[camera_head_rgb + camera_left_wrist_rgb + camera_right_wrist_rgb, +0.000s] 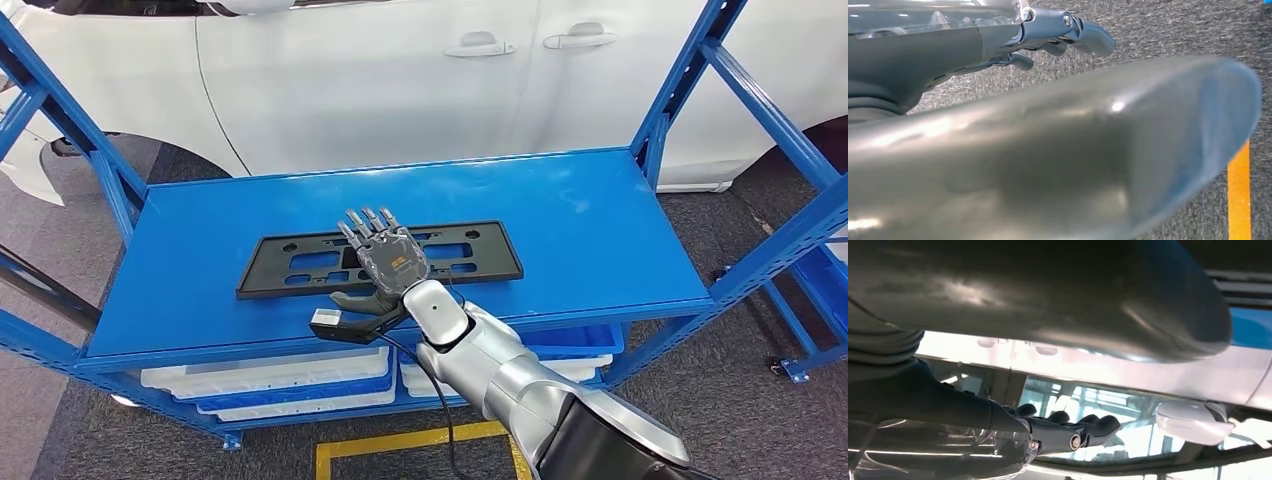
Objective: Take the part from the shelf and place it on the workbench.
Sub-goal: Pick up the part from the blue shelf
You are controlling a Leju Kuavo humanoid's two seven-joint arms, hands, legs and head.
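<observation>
While the flat black plastic plate-holder part point(380, 259) is lying on the blue metal shelf point(600, 230), we are hovering our right hand point(385, 258) over it — fingers spread, gripping nothing — so lifting and carrying to the workbench are remaining.

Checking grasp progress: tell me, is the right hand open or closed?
Open: the right hand hovers over the black part, fingers spread, gripping nothing.
</observation>
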